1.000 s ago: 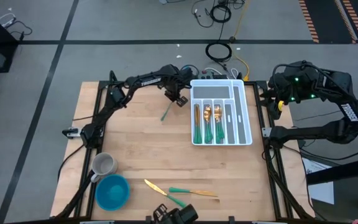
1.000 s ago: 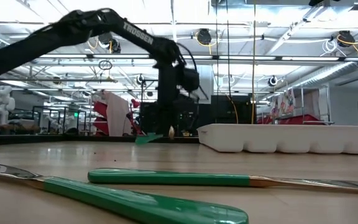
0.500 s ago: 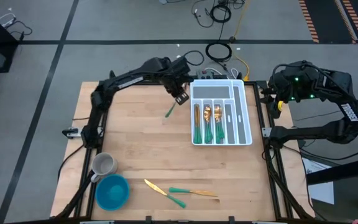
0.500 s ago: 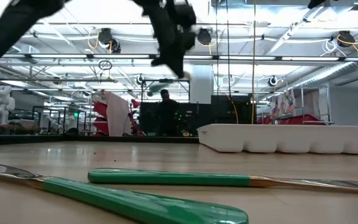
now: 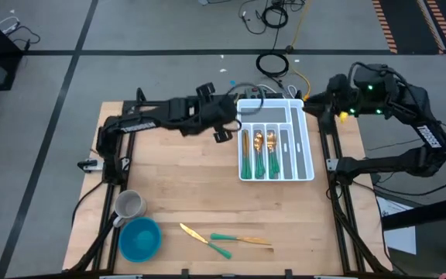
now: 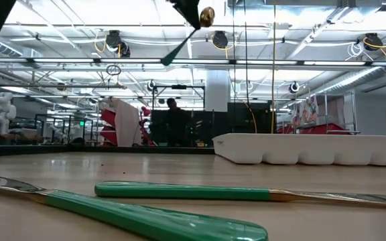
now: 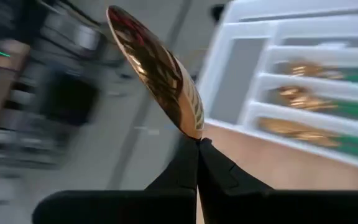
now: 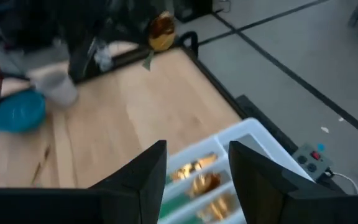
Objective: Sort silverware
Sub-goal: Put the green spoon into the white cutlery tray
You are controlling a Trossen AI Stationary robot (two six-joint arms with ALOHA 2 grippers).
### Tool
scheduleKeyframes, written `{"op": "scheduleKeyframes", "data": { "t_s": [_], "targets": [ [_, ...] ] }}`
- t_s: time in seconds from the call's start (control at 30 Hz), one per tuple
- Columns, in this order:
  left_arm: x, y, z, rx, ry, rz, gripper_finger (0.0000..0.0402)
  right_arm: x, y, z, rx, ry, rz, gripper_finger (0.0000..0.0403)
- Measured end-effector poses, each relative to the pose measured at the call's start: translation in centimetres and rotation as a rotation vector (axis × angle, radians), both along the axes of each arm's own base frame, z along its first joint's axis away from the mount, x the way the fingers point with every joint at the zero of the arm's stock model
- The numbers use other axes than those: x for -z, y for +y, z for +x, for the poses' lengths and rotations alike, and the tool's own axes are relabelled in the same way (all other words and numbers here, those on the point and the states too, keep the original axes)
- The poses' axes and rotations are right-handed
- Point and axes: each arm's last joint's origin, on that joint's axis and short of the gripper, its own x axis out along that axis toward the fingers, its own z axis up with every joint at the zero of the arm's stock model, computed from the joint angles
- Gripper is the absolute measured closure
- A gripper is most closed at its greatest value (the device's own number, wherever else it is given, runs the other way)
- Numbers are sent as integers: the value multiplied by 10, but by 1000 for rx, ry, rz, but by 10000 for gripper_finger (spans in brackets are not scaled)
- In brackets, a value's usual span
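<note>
My left gripper (image 5: 224,130) hangs high over the table just left of the white tray (image 5: 310,147), shut on a spoon. The spoon's gold bowl (image 7: 160,74) sticks out past the fingers, and its teal handle (image 6: 176,50) slants down below them. My right gripper (image 8: 194,180) is open in the air by the tray's far right corner (image 5: 307,105). Several pieces of silverware (image 5: 258,151) lie in the tray's compartments. Two more pieces (image 5: 224,239) lie close together on the table near its near edge. My left gripper pinches the spoon between its two fingertips at the neck (image 7: 194,138), just under the gold bowl. The spoon is lifted clear of the table and tilted, bowl (image 6: 206,15) uppermost and handle hanging down to one side.
A grey mug (image 5: 130,205) and a blue bowl (image 5: 139,239) stand near the table's near left corner. The wood between them and the tray is bare. Cables and a power strip (image 5: 265,89) lie beyond the far edge.
My left gripper has risen high from the table with the spoon, which was resting on the wood a second ago and is now lifted clear, out at the top of the low view. My right arm has swung left toward the tray's far right corner.
</note>
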Motion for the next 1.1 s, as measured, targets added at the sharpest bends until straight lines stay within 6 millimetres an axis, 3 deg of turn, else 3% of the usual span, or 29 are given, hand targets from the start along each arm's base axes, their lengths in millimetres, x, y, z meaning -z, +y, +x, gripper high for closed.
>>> {"op": "scheduleKeyframes", "data": {
  "t_s": [0.23,0.4,0.63,0.8,1.1],
  "targets": [
    [10,-27,13,-178,106,388,401,4,-19,37,161,-72,162,236],
    [24,-36,24,-228,178,519,401,8,-33,67,206,-129,216,236],
    [47,-45,40,-325,321,757,401,-10,-45,89,213,-412,284,236],
    [58,-45,47,-346,344,794,401,-17,-48,94,258,-559,428,236],
    [80,-32,60,-345,427,807,401,12,-52,129,266,-421,619,236]
  ]
}}
